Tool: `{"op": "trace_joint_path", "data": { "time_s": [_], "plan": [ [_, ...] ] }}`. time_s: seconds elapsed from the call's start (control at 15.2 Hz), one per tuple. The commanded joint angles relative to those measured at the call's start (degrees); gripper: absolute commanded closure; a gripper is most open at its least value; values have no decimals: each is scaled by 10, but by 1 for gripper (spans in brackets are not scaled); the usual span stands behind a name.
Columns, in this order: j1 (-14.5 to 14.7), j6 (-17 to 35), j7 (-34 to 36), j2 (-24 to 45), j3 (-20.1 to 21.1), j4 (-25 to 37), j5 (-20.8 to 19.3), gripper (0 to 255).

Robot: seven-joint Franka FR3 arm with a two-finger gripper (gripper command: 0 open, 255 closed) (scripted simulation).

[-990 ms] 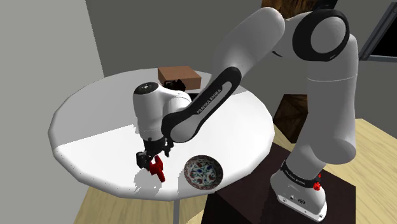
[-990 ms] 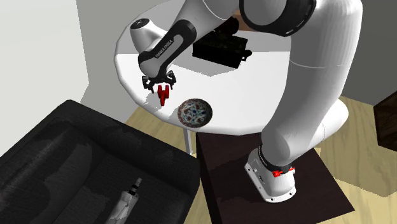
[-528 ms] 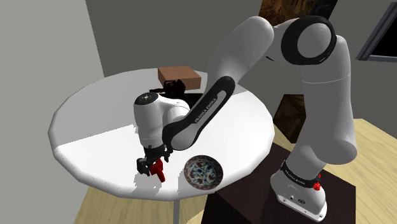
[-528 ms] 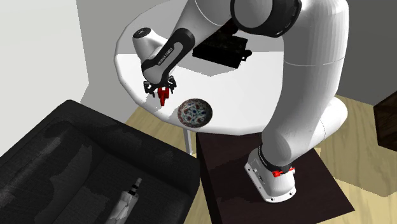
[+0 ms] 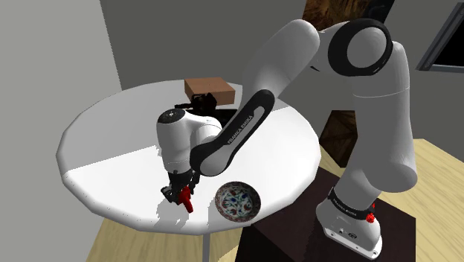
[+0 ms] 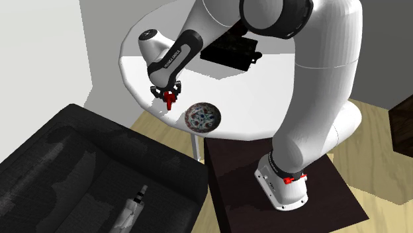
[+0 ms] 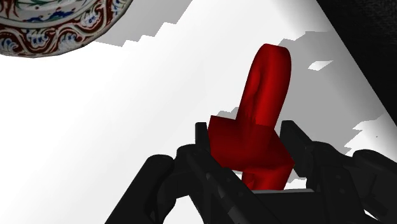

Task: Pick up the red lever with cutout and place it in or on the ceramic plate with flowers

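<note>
The red lever lies on the white round table, near its front edge. My gripper stands straight down over it. In the wrist view the black fingers press both sides of the red lever's blocky base, so my gripper is shut on it while its rounded end sticks out past the fingertips. The lever still rests on the table. The flowered plate sits a short way to the shoulder view's right of the lever. From the second exterior view, the gripper covers the lever beside the plate.
A brown box and a black box sit at the far side of the table behind the arm. A black sofa with a bottle on it stands below the table's edge. The dark stand is beside the table.
The hand came down over the lever and its fingers, open a second ago, closed on the lever's base. The lever and plate have not shifted.
</note>
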Motion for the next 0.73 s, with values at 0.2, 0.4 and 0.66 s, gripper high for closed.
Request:
{"op": "trace_joint_path", "data": {
  "time_s": [0.2,0.4,0.66],
  "plan": [
    [0,0,0,0,0,0,0,255],
    [0,0,0,0,0,0,0,255],
    [-6,-16,-8,-18,8,-1,12,255]
  ]
}}
